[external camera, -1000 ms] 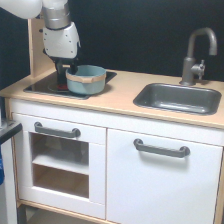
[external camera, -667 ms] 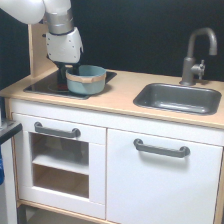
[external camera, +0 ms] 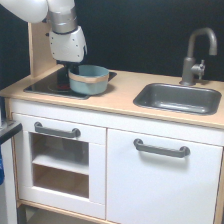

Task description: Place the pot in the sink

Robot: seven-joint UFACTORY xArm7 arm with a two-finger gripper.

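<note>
Early stage. The pot (external camera: 88, 80) is at the stovetop (external camera: 55, 86), far left of the counter (external camera: 122, 102). Your hand (external camera: 71, 68) is at its left rim; can't tell if it's gripping. The sink (external camera: 178, 98) on the right holds nothing; carry and drop remain.

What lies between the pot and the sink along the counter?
In the exterior view, only bare light wooden counter separates the pot from the sink. The faucet stands behind the sink, off that stretch.
</note>
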